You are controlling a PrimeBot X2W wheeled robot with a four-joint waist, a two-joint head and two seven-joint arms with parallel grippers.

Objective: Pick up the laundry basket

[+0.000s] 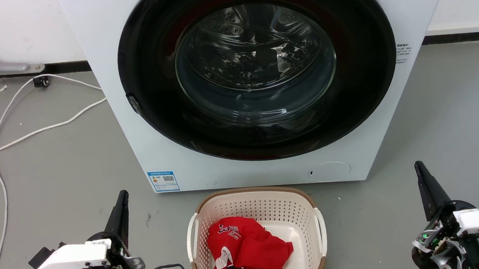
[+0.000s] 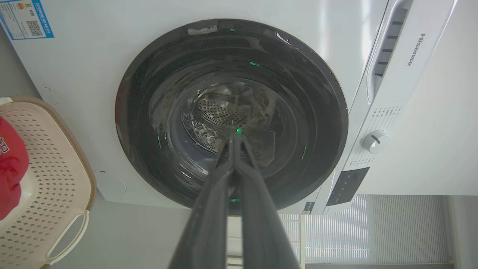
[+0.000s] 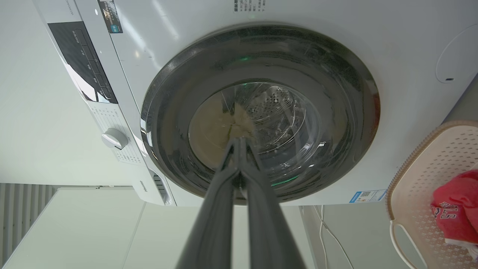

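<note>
Laundry basket (image 1: 264, 208) is set on the floor (image 1: 59, 183), just in front of the washing machine (image 1: 140, 136). It is placed between the two claws and is touched by neither. A red garment (image 1: 246, 246) is contained in it. The left claw (image 1: 122, 196) and the right claw (image 1: 419, 167) are each recorded with fingers pressed together, nothing pinched, and pointed toward the machine's glass door (image 1: 256, 62).
</note>
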